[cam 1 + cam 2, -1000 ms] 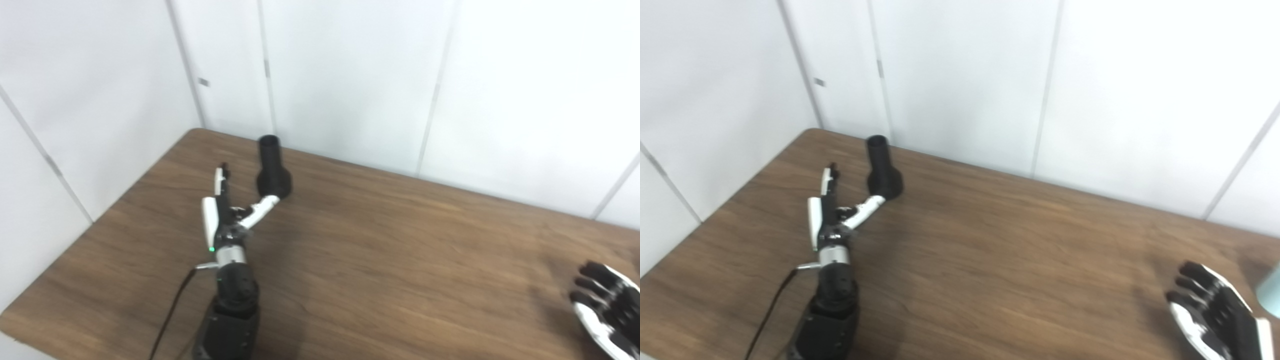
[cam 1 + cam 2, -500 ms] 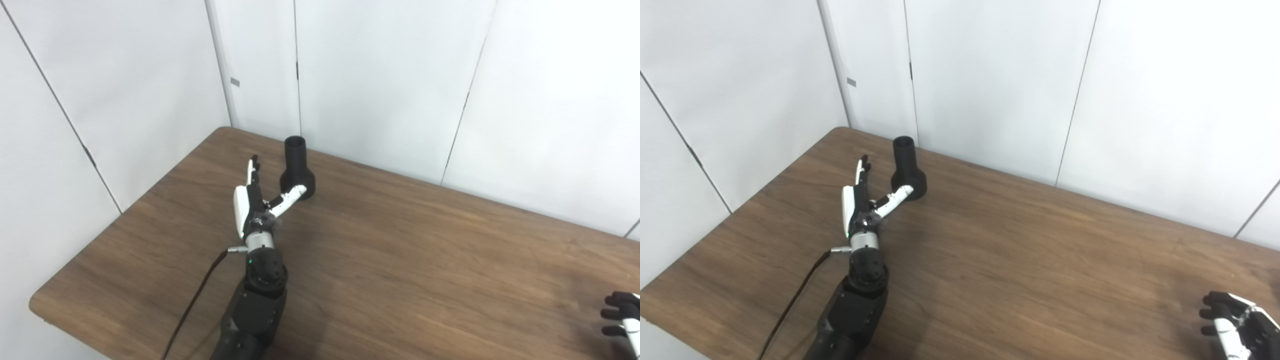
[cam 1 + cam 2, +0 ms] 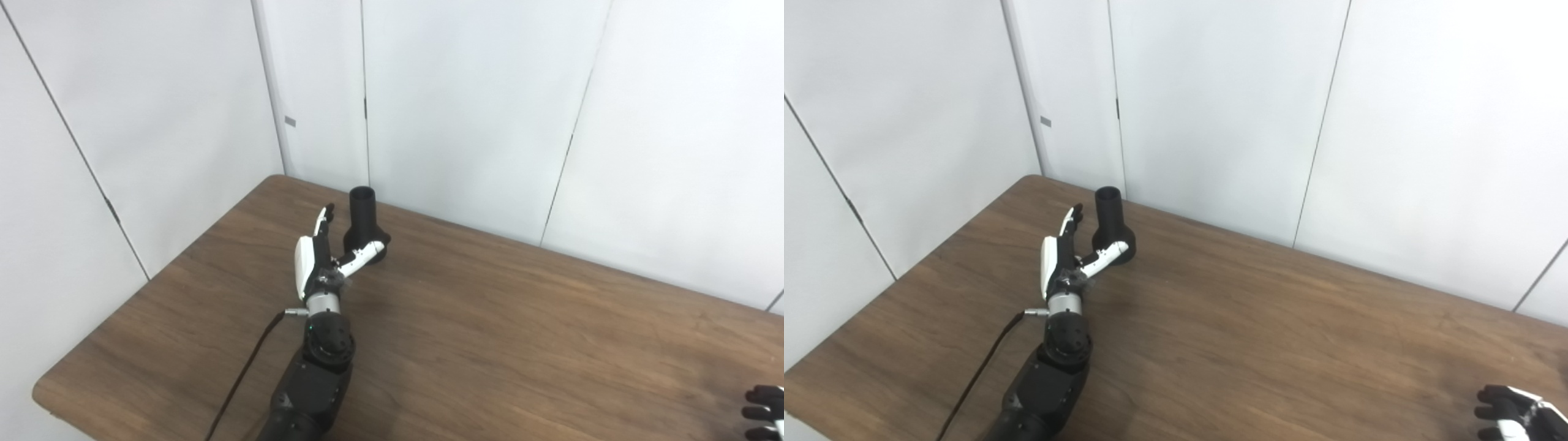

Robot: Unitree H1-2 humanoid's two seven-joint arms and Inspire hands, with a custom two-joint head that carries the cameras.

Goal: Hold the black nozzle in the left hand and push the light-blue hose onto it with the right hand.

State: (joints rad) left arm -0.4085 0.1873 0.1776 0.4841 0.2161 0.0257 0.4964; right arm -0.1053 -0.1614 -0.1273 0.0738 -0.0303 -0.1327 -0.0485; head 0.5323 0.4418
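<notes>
left eye view: your left hand (image 3: 318,260) is spread wide, fingers straight beside the black nozzle (image 3: 364,225), thumb across its flared base; nothing is gripped. the nozzle stands upright near the table (image 3: 490,343) back edge. ease in and wrap the neck so it doesn't tip.

right eye view: your right hand (image 3: 1516,419) sits at the corner, fingers curled, grip unclear. the light-blue hose isn't visible.

Bare table (image 3: 520,343) between both hands; only the upright black nozzle (image 3: 364,225) near the wall (image 3: 465,110).
</notes>
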